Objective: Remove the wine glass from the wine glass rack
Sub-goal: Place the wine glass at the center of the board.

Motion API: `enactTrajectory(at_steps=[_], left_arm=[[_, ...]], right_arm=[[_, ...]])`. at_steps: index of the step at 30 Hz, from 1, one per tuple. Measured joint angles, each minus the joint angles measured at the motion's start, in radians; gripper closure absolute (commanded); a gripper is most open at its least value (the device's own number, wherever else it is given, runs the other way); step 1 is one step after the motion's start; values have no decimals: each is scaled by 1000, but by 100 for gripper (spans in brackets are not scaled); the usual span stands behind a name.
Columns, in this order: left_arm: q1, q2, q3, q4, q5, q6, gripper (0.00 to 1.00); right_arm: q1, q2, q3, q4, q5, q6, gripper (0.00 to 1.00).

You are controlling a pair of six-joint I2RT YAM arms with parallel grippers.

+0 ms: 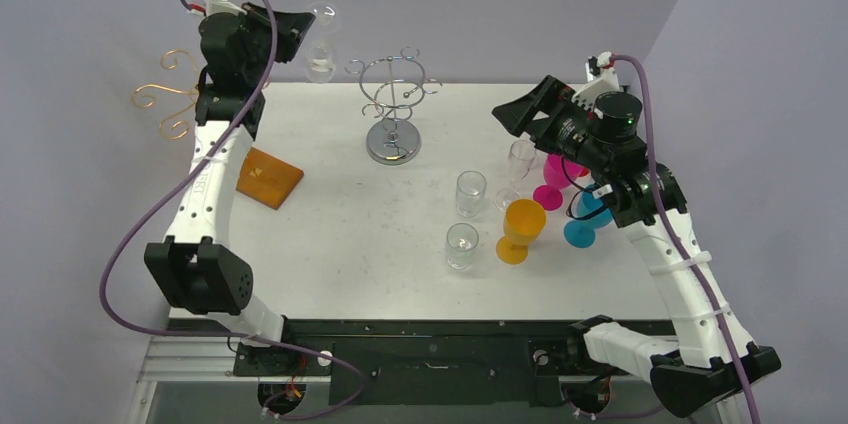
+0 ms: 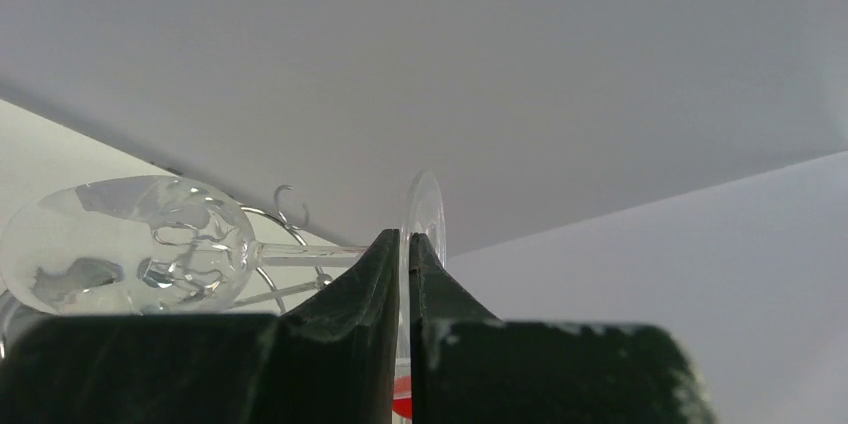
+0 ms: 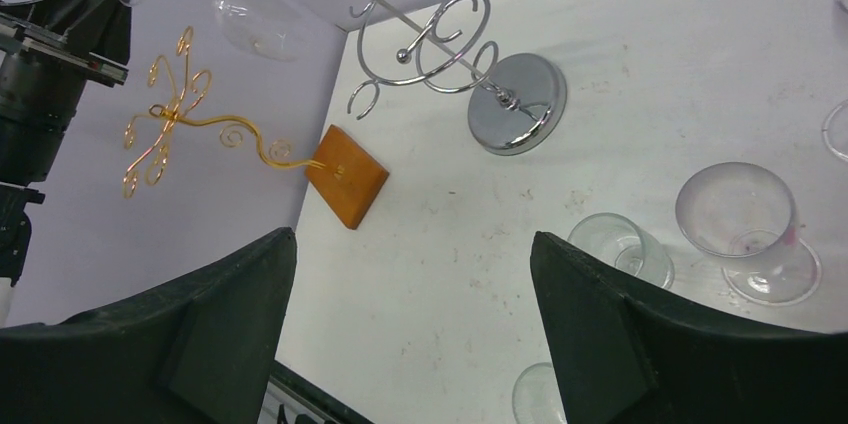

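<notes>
A clear wine glass (image 1: 320,62) hangs in the air at the back left, its bowl (image 2: 125,244) lying sideways in the left wrist view. My left gripper (image 1: 308,26) is shut on the rim of the glass's round foot (image 2: 425,212). The glass touches no rack. The chrome wine glass rack (image 1: 393,109) stands at the back centre of the table with nothing on its hooks; one hook (image 2: 288,206) shows behind the glass stem. My right gripper (image 1: 510,116) hovers open over the right side of the table, its jaws wide apart (image 3: 412,236) with nothing between them.
A gold wire rack (image 1: 165,94) on an orange wooden base (image 1: 268,178) stands at the left edge. On the right are two clear tumblers (image 1: 470,192) (image 1: 462,244), a clear stemmed glass (image 1: 520,166), and orange (image 1: 520,229), pink (image 1: 550,184) and blue (image 1: 585,226) goblets.
</notes>
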State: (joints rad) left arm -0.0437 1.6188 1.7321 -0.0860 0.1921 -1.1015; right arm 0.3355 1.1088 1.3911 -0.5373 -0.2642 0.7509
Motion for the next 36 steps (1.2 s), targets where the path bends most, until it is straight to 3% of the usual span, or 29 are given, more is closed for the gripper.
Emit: enactTrajectory(at_steps=[11, 20, 28, 36], left_arm=[[-16, -240, -98, -87, 51, -151, 100], [-167, -398, -203, -122, 71, -280, 100], [-339, -424, -243, -110, 66, -389, 100], [-437, -406, -246, -64, 54, -452, 100]], right_arm=[[114, -18, -203, 295, 9, 108, 7], [240, -32, -375, 631, 71, 213, 0], [295, -29, -531, 913, 118, 305, 0], [301, 29, -626, 1177, 134, 406, 0]])
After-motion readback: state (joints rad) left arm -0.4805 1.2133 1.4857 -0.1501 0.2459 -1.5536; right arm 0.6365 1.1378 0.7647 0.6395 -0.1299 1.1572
